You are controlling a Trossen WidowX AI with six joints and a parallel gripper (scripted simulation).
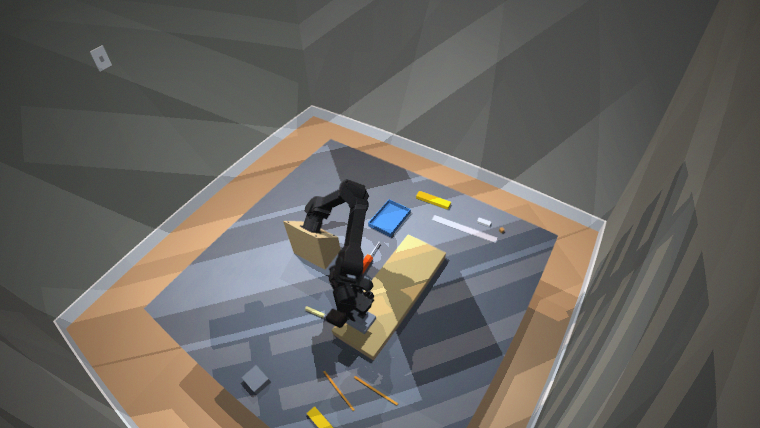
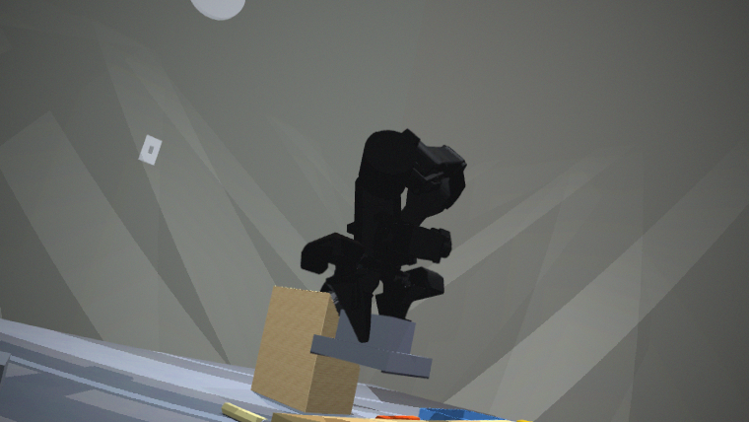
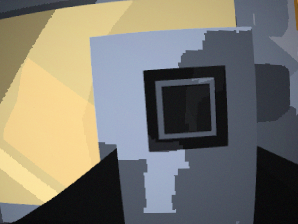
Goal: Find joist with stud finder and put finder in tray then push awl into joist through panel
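My gripper [image 1: 357, 314] [image 2: 381, 327] [image 3: 179, 151] is shut on the grey stud finder [image 1: 365, 322] [image 2: 369, 356] [image 3: 122, 65]. The stud finder hangs a little above the near end of the pale wooden floor panel [image 1: 420, 256] [image 3: 45, 100], with a gap beneath it in the exterior view. Its square display looks dark in the wrist view, with a grey outline. The awl, with an orange handle [image 1: 367, 262], lies beside the panel, partly behind the arm. The blue tray [image 1: 389, 217] [image 2: 455, 414] stands beyond the panel's far end and looks empty. The joist is hidden.
The arm stands on a tan block [image 1: 313, 247] [image 2: 285, 345]. A pale yellow stick [image 1: 313, 311] [image 2: 241, 412] lies near the gripper. A grey block [image 1: 255, 379] and two thin orange sticks [image 1: 338, 390] [image 1: 376, 390] lie nearby. A yellow bar [image 1: 433, 199] and white strip [image 1: 464, 228] lie beyond the panel.
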